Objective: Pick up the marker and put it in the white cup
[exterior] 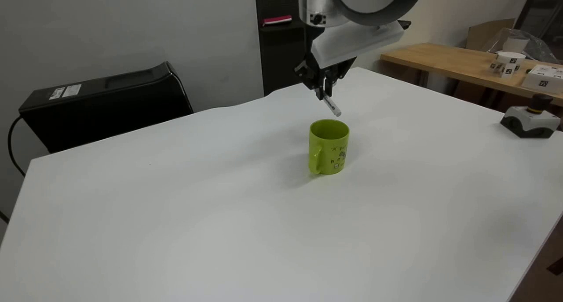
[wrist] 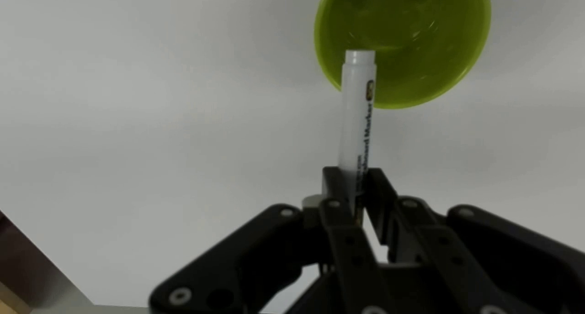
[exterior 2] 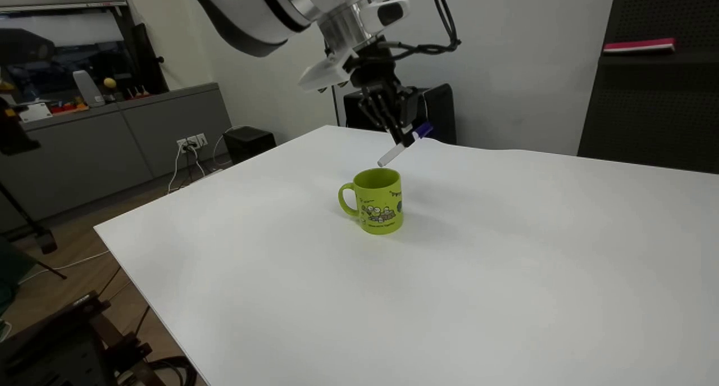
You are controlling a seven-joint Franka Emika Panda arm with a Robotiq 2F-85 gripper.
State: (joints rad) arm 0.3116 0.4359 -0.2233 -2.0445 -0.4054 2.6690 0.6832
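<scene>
The marker, with a white barrel (exterior: 332, 106) and a dark blue cap (exterior 2: 422, 130), is held tilted, its white end pointing down toward the cup. My gripper (exterior: 324, 93) is shut on the marker's barrel, above and behind the cup in both exterior views (exterior 2: 404, 139). The cup is a lime-green mug (exterior: 328, 157) with a side handle and print, upright on the table (exterior 2: 379, 209). In the wrist view, the gripper (wrist: 354, 173) grips the marker (wrist: 358, 108), whose white end overlaps the mug's opening (wrist: 411, 92). The cap is hidden there.
The mug stands on a white table (exterior: 198, 231). A stop-button box (exterior: 530, 121) sits at the table's right side in an exterior view. A wooden table (exterior: 440, 58) with white boxes is beyond it. A black machine (exterior: 110, 102) stands behind the table's far edge.
</scene>
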